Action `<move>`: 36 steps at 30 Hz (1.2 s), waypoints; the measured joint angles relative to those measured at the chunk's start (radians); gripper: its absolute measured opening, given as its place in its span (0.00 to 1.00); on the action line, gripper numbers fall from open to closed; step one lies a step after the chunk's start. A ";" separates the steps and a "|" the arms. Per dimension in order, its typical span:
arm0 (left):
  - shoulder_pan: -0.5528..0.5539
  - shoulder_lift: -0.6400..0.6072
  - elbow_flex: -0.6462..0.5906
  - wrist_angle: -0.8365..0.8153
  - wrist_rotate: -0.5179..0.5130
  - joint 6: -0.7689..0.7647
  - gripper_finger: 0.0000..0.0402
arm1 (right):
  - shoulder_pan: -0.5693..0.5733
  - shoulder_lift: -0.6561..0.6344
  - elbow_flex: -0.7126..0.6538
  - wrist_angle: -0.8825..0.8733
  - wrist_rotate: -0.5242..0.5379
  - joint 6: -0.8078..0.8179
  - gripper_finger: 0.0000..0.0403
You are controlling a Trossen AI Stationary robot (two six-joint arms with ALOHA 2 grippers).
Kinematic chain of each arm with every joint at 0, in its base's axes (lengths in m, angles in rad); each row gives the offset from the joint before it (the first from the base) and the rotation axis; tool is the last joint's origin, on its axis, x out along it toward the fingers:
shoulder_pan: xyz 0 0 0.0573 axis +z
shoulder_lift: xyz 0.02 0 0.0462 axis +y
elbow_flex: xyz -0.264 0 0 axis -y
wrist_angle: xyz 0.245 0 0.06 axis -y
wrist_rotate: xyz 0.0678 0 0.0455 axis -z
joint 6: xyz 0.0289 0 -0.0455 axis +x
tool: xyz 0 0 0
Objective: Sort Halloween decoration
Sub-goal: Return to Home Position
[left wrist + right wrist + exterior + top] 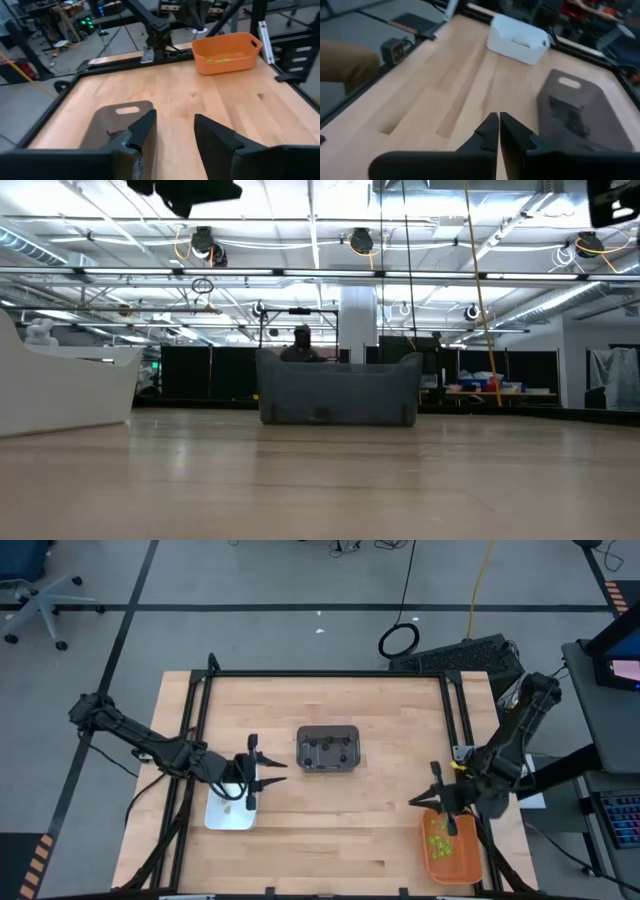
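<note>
Tiny lime-green trinkets (438, 838) in orange plastic tray (465, 865): likely light, rigid, slippery; pinch across body. Left gripper (175, 116) partly open over white rectangular tray (225, 818) edge; right gripper (499, 116) closed, empty, at orange tray edge.

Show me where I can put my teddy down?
Bare wooden tabletop stretches between the white rectangular tray and the orange rectangular tray, beside the dark grey tray. Crowded: left gripper over the white one, right gripper at the orange one.

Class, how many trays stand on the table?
3: white tray by the left gripper, grey tray mid-table, orange tray by the right gripper. None seems hidden.
</note>
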 joint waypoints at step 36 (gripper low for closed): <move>0.153 -0.227 -0.385 0.255 0.269 -0.023 0.00 | -0.366 -0.120 -0.352 0.519 -0.558 -0.222 0.00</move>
